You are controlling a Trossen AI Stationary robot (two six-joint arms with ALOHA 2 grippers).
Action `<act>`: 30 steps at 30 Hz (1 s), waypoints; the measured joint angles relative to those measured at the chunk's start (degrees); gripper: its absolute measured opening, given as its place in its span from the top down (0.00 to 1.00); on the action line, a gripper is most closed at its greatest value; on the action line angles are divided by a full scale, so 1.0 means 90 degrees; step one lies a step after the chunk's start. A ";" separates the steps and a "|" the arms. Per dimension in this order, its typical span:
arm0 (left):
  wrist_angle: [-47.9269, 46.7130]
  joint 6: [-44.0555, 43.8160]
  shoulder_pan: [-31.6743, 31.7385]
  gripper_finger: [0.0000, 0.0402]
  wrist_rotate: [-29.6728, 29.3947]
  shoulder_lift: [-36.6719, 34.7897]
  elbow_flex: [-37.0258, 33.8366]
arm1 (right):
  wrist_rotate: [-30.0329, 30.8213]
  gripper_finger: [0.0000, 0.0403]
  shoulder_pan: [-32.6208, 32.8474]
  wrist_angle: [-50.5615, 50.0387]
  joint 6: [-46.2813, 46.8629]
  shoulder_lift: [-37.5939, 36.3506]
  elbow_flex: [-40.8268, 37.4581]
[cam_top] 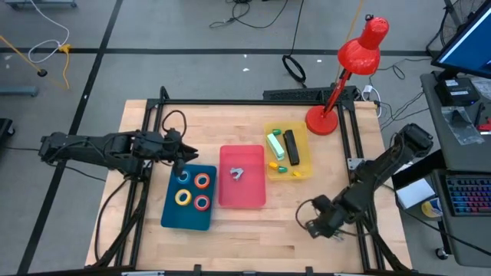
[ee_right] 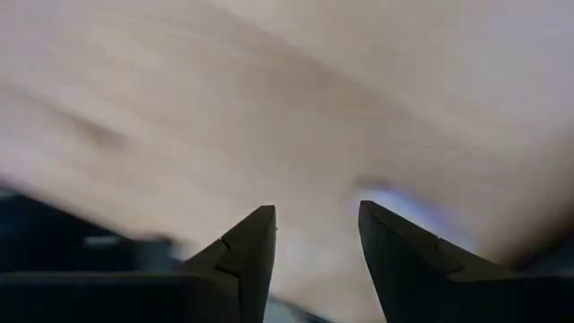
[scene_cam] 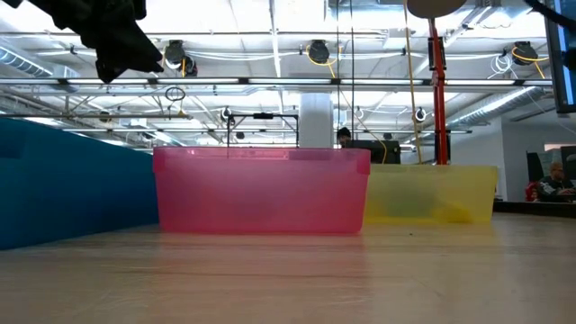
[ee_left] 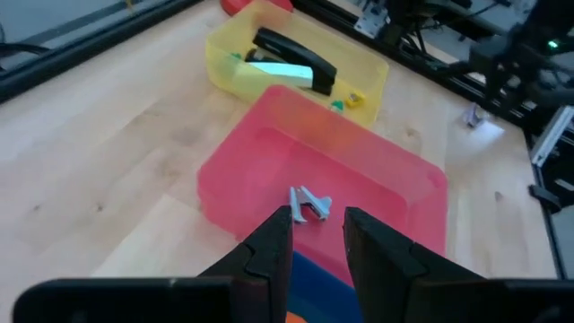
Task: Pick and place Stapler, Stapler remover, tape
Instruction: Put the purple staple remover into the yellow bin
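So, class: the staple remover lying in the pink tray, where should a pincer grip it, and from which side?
Probably from straight above: the pink tray walls block side approaches. The staple remover lies flat, alone, mid-tray, so close the pincer across its narrow metal body, not along its length.

The left gripper (cam_top: 182,156) is held above the blue tray (cam_top: 170,216), fingers slightly parted, empty. The right gripper (cam_top: 311,225) is parked low, well right of that tray, fingers parted.

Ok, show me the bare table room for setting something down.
Bare wood lies left of the blue tray, along the near edge below the red tray, and behind the trays toward the lamp base. Crowded: the three trays side by side, and the right gripper at the near right.
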 joint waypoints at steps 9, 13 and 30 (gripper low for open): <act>0.0008 0.0012 -0.0002 0.74 0.0140 0.0152 0.0000 | -0.0578 0.61 0.0104 -0.1865 -0.1192 0.0013 0.0563; -0.0004 -0.0001 0.0000 0.74 0.0140 0.0180 0.0000 | -0.0678 0.61 0.0179 -0.1995 -0.1844 0.0072 0.0573; 0.0008 -0.0065 0.0000 0.74 0.0140 0.0173 0.0000 | -0.0699 0.61 0.0406 -0.1620 -0.3670 0.0599 0.0568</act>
